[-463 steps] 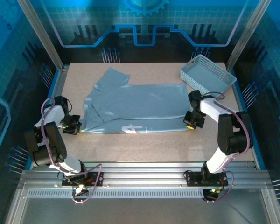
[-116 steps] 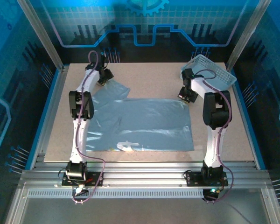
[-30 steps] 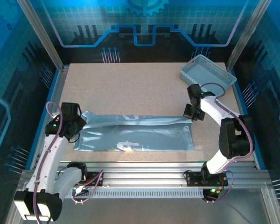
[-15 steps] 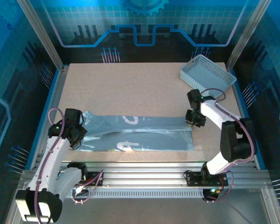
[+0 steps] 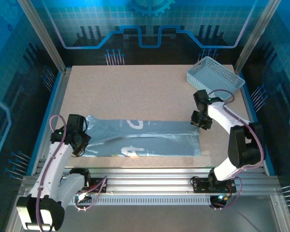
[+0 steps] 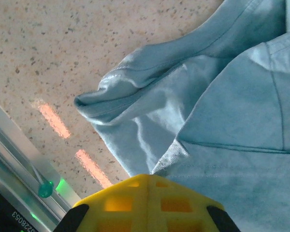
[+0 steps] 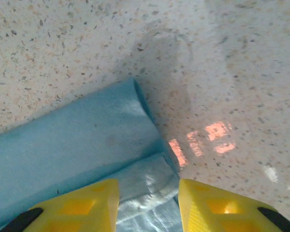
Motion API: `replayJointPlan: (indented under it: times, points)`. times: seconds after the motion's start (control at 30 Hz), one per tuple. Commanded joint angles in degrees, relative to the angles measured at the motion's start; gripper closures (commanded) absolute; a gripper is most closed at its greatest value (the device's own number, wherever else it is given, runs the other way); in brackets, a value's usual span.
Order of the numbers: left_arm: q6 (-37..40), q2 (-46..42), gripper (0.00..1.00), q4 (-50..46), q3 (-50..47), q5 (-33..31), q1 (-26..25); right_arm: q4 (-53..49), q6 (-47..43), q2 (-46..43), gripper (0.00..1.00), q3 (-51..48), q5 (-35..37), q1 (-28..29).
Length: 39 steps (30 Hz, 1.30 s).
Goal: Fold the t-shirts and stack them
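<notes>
While the left gripper point(image 5: 79, 141) pinches the left end of the t-shirt point(image 5: 150, 138), jaws closed on the cloth, the shirt lies folded in a long band across the near table point(image 5: 135, 92); the right gripper point(image 5: 201, 123) hangs over its far right corner, jaws parted, gripping nothing.

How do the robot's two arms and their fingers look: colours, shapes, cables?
The left arm and the right arm have white links and black joints. Thin lilac cables loop along them. The fingers are yellow plastic blocks with square recesses.
</notes>
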Motion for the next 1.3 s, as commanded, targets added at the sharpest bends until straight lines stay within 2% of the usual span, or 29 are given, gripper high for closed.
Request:
replayJointPlan:
  times: [0.0,0.03,0.13,0.17,0.23,0.4,0.63,0.77,0.87,1.03,1.27]
  points:
    - [-3.54,-0.68,1.0,-3.0,-1.39,0.91,0.03,-1.19,0.92,4.7,0.59,2.51,-2.75,-0.44]
    - [-3.9,-0.58,0.98,-2.95,-1.53,1.16,0.07,-1.69,1.22,5.8,0.55,2.75,-3.47,-0.51]
    - [-4.23,-0.17,0.72,-3.1,-0.96,2.3,0.0,-3.49,3.4,7.46,0.45,2.51,-5.26,-0.4]
    - [-3.86,0.0,0.67,-3.14,-0.15,2.71,-0.14,-4.02,4.27,7.65,0.42,2.28,-5.9,-0.4]
    - [-3.23,0.52,0.62,-2.34,1.77,3.29,-0.98,-4.83,5.53,7.7,0.38,2.14,-6.89,-0.33]
    - [-0.12,4.78,0.62,8.16,5.65,7.79,-6.83,-7.64,6.29,6.94,0.38,2.31,-6.86,-0.36]
    - [2.31,20.94,0.62,20.95,11.09,14.78,-17.65,-9.64,5.31,3.58,0.47,-0.02,-7.59,-0.32]
    - [4.66,30.61,0.62,25.64,15.18,17.89,-21.23,-9.64,4.87,1.16,0.52,-3.39,-8.08,-0.24]
    - [6.85,36.84,0.62,27.28,19.23,19.1,-23.46,-10.14,4.5,-0.07,0.56,-5.82,-8.11,-0.28]
    - [9.79,46.26,0.63,27.67,26.94,20.41,-27.02,-11.06,4.26,-3.03,0.57,-7.96,-7.05,-0.35]
    - [10.66,54.28,0.72,23.05,31.44,19.83,-31.17,-12.45,5.59,-7.66,0.69,-6.31,-5.86,-0.4]
